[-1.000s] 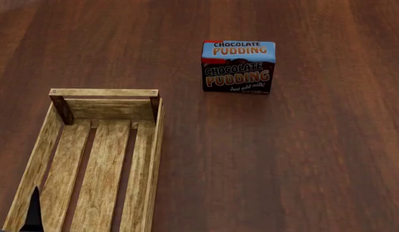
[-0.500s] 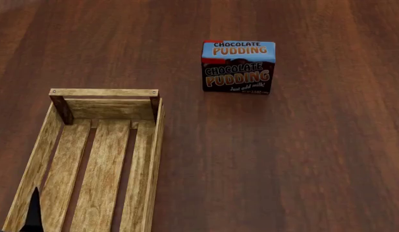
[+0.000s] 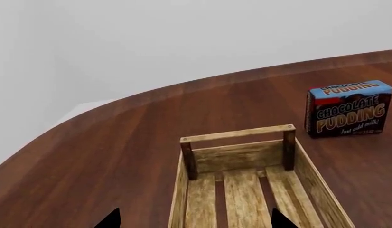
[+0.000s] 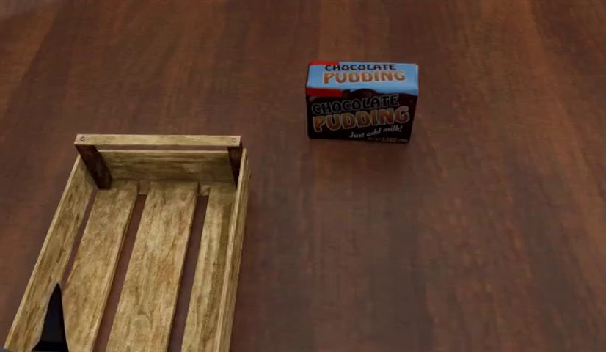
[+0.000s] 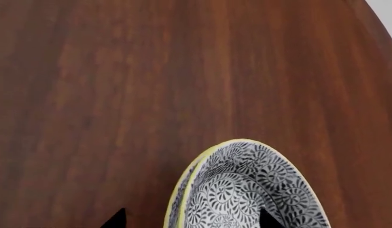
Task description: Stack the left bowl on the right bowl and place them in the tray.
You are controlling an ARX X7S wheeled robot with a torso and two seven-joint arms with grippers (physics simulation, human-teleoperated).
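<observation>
The patterned bowls point(image 5: 247, 190), apparently already nested with two yellow rims showing, hang between the right gripper point(image 5: 186, 219)'s spread tips, grip uncertain. The tray point(image 4: 235, 220) lies empty; the left gripper point(image 3: 192, 221), fingers apart above it, has barely shifted, so placement remains.

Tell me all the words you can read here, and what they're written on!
"CHOCOLATE PUDDING": top of the pudding box.
"CHOCOLATE PUDDING": its front, bigger letters.
"Just add milk!": front, underneath.
Tiny print beside that: too small to read.
The tray and the bowl: no words.
</observation>
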